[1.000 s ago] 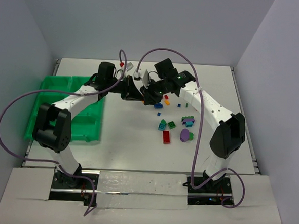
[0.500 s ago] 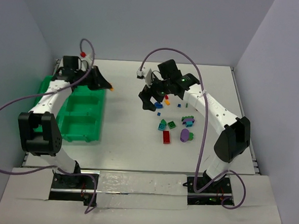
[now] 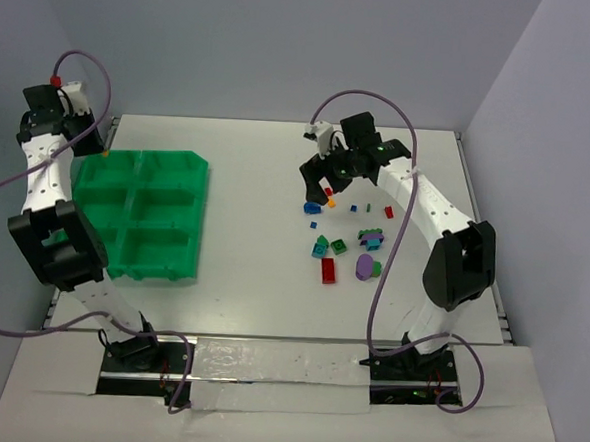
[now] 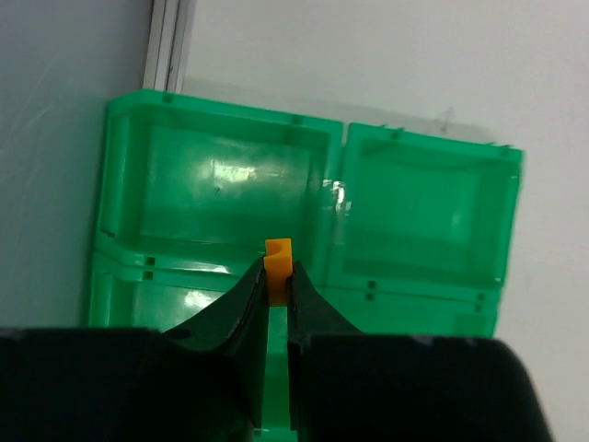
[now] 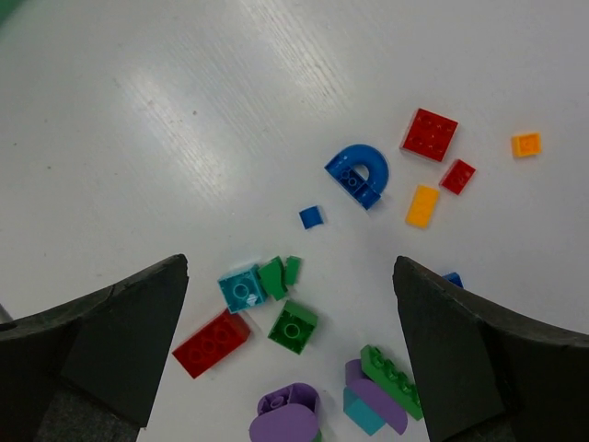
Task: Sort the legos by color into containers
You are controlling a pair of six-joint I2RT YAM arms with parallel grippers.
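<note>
- Left wrist view: the left gripper [image 4: 278, 276] is narrowed onto one small orange brick [image 4: 278, 256], which stands upright between its tips and pokes out just past them.
- Under and ahead of those tips lies the green tray [image 4: 336, 198]. Two of its bins show ahead of the tips, and I see nothing in either.
- From above, this gripper hangs at the tray's far left corner, so the step in hand looks like dropping the orange piece into a corner bin.
- Next move, as I judge it: bring the tips fully over one bin, clear of the divider, then open. The brick is tiny, so it could catch on a wall or stick to a pad.
- Right wrist view: the right gripper [image 5: 290, 276] is spread wide, holds nothing, and hovers above the loose pile on the table.
- Below it, just ahead of the tips, sit a blue arch [image 5: 359, 173], a red square [image 5: 429, 134] and an orange plate [image 5: 422, 205].
- Between the fingers lie a teal brick [image 5: 241, 287], a green one [image 5: 294, 326] and a red bar [image 5: 211, 343].
- Most legos remain unsorted. This arm next needs to pick a single piece and drop straight onto it.
</note>
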